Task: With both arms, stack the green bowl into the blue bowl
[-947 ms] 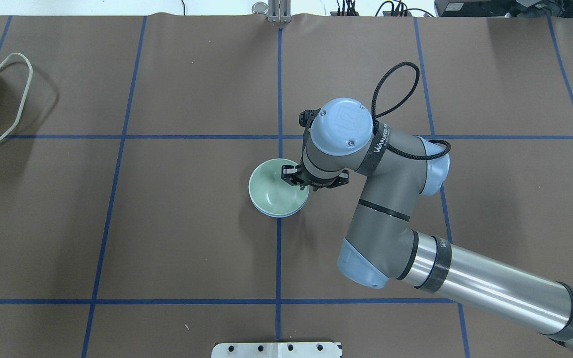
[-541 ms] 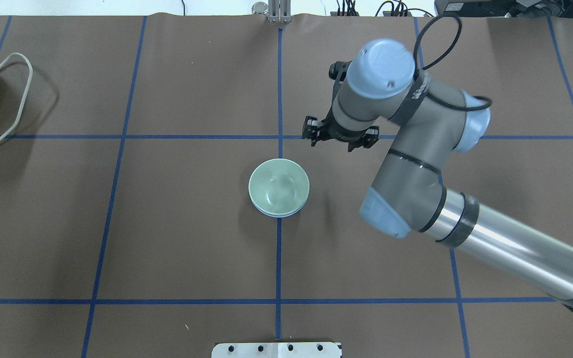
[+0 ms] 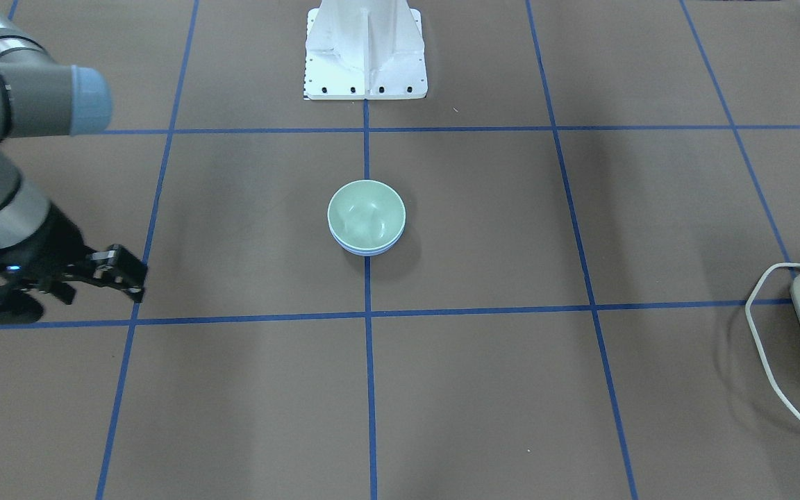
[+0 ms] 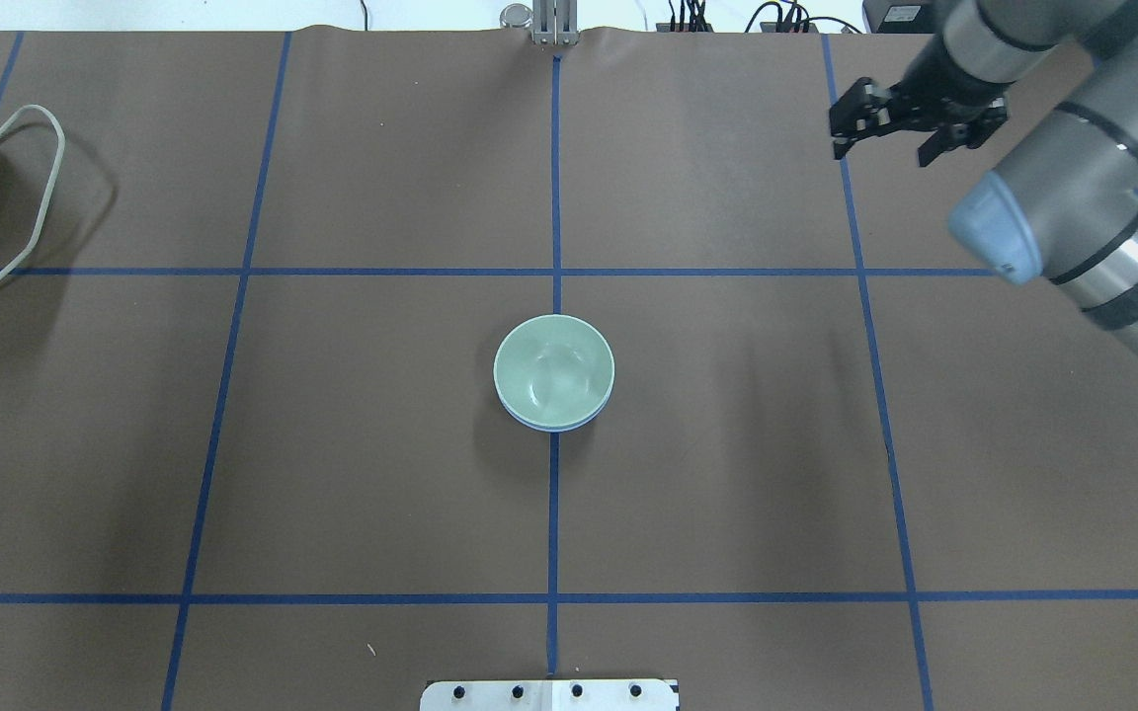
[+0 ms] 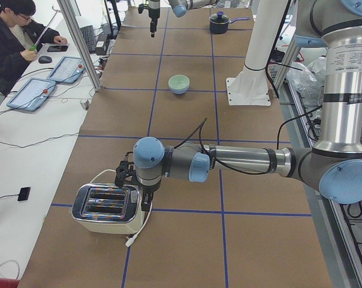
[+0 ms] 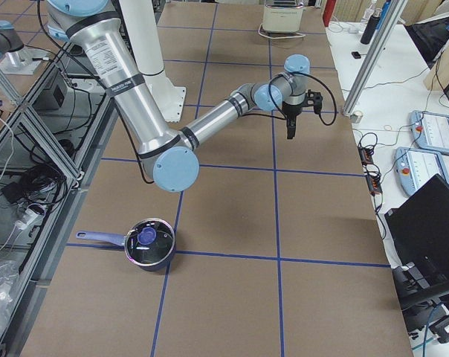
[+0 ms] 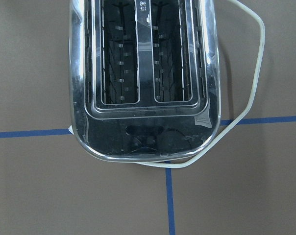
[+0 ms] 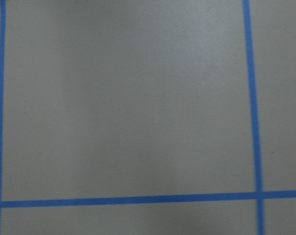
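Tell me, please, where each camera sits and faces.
Front: across brown table, toward white pedestal; right hand.
Overhead: behind pedestal, looking down; right hand.
Exterior left: table's end; left arm over chrome toaster.
Exterior right: other end; right arm.
Left wrist: onto toaster.
Right wrist: onto bare table.
First two share pale green bowl in periwinkle-blue bowl.

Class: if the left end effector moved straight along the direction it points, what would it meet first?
Pointing down, the left end effector would probably meet the toaster first, near its end; depth is unclear, so it might just miss onto the table.
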Controlling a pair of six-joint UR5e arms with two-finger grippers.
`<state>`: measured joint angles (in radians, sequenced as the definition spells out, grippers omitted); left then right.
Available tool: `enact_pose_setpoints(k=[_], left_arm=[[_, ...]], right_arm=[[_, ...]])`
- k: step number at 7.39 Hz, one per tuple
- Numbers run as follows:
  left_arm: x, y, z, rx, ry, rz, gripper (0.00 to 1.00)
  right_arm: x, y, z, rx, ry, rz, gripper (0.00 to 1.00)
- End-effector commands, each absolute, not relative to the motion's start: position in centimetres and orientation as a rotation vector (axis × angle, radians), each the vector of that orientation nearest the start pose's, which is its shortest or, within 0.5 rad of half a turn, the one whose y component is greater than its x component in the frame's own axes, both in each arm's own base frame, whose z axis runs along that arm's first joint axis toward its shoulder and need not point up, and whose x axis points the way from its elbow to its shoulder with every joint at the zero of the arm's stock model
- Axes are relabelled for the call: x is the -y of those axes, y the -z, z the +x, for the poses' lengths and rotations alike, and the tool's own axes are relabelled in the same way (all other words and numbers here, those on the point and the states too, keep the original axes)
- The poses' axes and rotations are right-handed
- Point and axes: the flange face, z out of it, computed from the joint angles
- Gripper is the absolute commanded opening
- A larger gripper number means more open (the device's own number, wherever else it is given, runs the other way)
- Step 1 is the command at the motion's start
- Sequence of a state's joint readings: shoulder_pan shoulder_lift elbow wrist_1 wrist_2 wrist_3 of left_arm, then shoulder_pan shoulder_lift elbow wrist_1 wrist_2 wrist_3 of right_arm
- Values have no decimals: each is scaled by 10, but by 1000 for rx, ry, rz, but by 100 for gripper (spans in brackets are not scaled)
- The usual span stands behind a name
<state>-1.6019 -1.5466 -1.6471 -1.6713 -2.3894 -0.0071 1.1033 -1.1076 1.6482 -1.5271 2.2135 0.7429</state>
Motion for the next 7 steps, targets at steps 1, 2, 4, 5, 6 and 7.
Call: enact_pose_setpoints(k=[1, 2, 4, 5, 6, 7], left_arm=[[489, -620, -70, -792, -94, 172, 99], [485, -625, -70, -791, -109, 173, 99], [487, -621, -70, -794, -111, 179, 99], [486, -624, -70, -793, -105, 171, 99], [480, -629, -70, -796, -107, 170, 99], [477, -633, -70, -799, -107, 171, 99]], right_arm=[[598, -468, -132, 754, -20, 80, 100], [575, -520, -103, 722, -47, 25, 100], [526, -597, -23, 689, -20, 3, 100], [496, -630, 7, 677, -63, -31, 100], [471, -654, 17, 669, -87, -63, 100], [461, -664, 28, 655, -111, -71, 100]])
